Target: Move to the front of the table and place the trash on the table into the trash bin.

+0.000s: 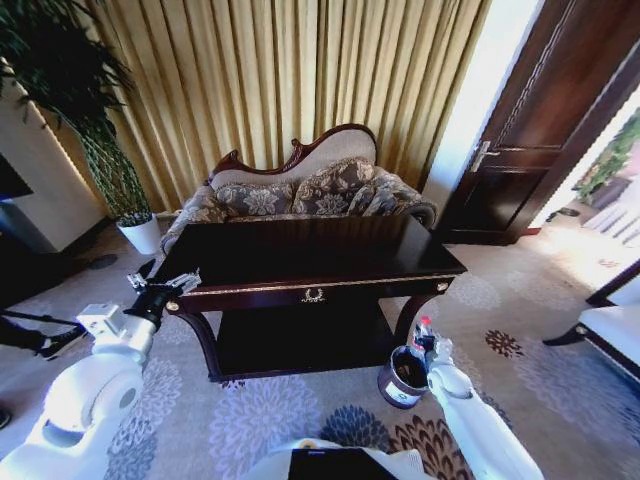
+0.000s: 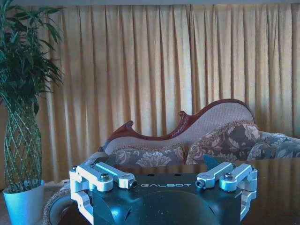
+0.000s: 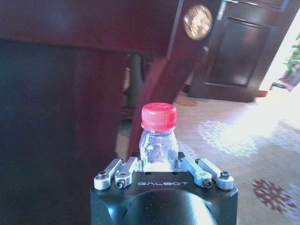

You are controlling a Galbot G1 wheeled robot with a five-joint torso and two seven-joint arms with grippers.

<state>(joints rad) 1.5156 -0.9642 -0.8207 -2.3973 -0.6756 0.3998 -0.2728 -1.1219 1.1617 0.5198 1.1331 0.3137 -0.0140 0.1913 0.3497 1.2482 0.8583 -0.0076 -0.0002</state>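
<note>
Right end effector (image 1: 428, 345) clamped on upright bottle (image 3: 159, 138), poised directly above trash bin (image 1: 403, 378) beside counter (image 1: 300, 255); left end effector (image 1: 165, 287) spread wide, idle.

Table (image 1: 300, 255): dark wood, glossy, gold trim. Bottle (image 3: 159, 140): clear plastic, red ribbed cap. Right gripper (image 3: 161, 171): bare metal links, glossy black housing. Sofa (image 1: 300, 190): patterned cloth, carved polished wood frame. Carpet (image 1: 250, 420): matt, floral-patterned.
</note>
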